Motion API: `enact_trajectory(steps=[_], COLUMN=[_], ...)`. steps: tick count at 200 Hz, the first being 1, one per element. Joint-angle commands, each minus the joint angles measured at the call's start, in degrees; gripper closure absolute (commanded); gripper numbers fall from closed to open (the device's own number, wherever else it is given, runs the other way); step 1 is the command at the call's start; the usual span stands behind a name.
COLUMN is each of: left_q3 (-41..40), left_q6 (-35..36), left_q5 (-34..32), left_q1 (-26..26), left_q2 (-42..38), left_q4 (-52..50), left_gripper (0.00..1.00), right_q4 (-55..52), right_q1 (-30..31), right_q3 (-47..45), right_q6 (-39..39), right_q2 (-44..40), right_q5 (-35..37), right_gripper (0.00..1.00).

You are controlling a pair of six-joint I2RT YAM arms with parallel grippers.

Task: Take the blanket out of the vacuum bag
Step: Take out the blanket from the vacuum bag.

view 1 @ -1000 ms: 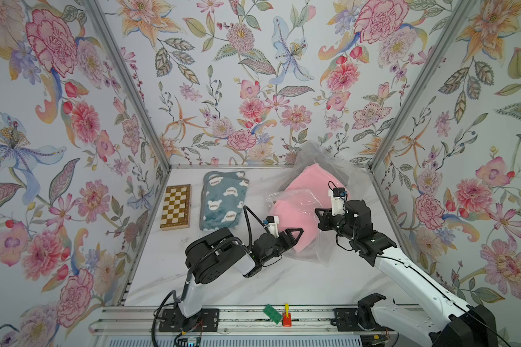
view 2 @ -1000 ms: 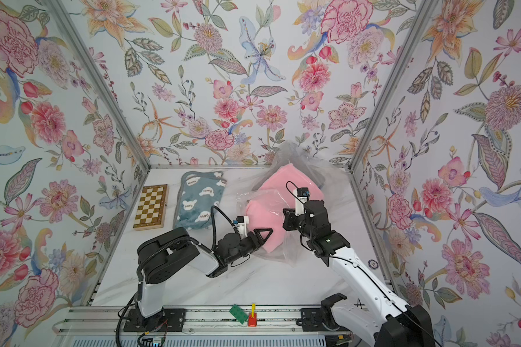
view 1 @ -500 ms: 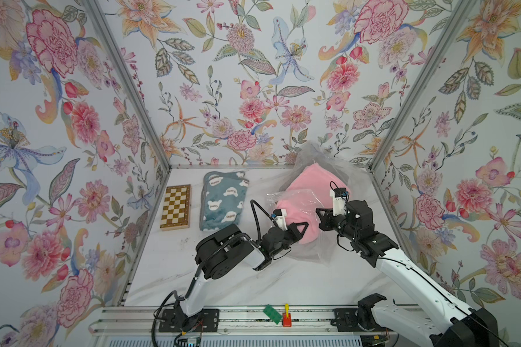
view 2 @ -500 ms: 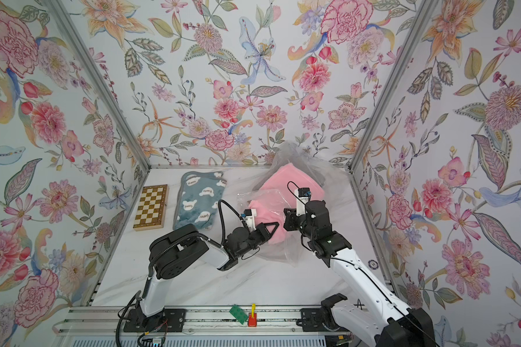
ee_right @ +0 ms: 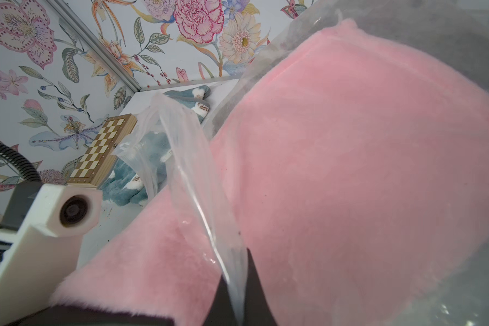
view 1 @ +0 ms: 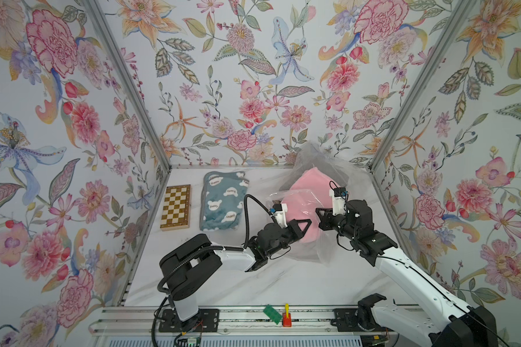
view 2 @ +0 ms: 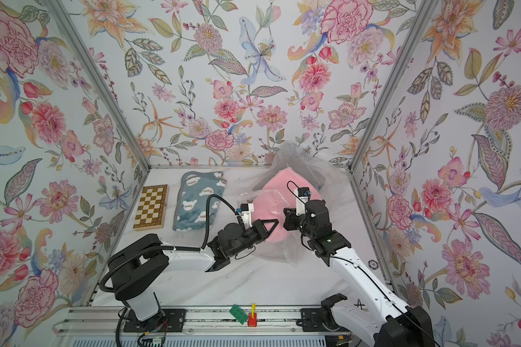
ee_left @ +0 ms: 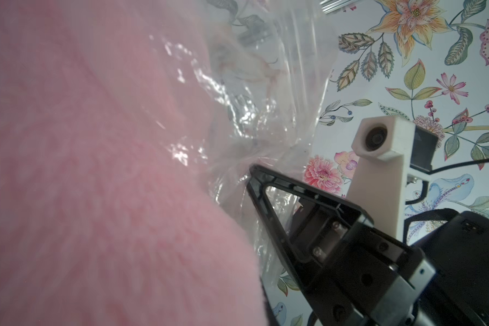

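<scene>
1. The chessboard (view 1: 175,206) lies flat on the table (view 1: 253,285).
2. A folded blue blanket (view 1: 223,201) lies just beside the chessboard, on the side toward the right arm, with a narrow gap between them.
3. The bag (view 1: 321,157) lies beyond the blue blanket, well apart from the chessboard. It is crumpled and glossy, and its far end stands up against the back wall (view 1: 253,90).
4. The blanket (view 1: 310,186), pink and fluffy, sits in the bag, so it too is well apart from the chessboard. Its far part shows through hazy film. The part nearer the arms lies bare at the bag's mouth.
5. The left gripper (view 1: 307,223) reaches in from the chessboard's side to the blanket's near edge. Its fingers are closed and the fur bulges over their tips, so it appears to pinch the blanket itself. The left wrist view shows only fur where the tips should be.
6. The right gripper (view 1: 317,211) is at the side of the blanket away from the chessboard. Its fingers are clamped on a strip of the bag's film. In the right wrist view that strip rises from between them, above the bare fur.
7. In both top views the two grippers' tips are near each other, over the blanket, and not touching.
</scene>
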Motion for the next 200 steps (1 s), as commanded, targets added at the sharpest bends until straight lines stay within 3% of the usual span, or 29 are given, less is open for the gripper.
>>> enact_trajectory(steps=[1, 76, 110, 149, 200], left_q3=[-0.6, 2.7, 11.2, 14.2, 20.2], left_q6=[-2.8, -5.5, -5.0, -6.1, -0.6], left_q5=[-1.3, -11.6, -14.7, -15.8, -23.2], left_q1=[-1.1, -1.2, -1.1, -1.2, -1.3], left_q2=[-4.2, -19.4, -22.2, -24.6, -30.0], left_q4=[-5.9, -27.3, -43.5, -45.6, -52.7], left_gripper=[1.00, 1.00, 1.00, 1.00, 1.00], right_q4=[0.6, 0.2, 0.6, 1.1, -2.3], right_q1=[-0.5, -0.5, -0.5, -0.3, 2.1], right_q3=[2.2, 1.4, 1.4, 1.3, 2.2], right_q6=[-1.1, -1.0, -0.3, 0.6, -2.7], right_q2=[0.6, -0.7, -0.8, -0.3, 0.3], right_q5=[-0.2, -0.4, -0.6, -1.1, 4.1], right_gripper=[1.00, 1.00, 1.00, 1.00, 1.00])
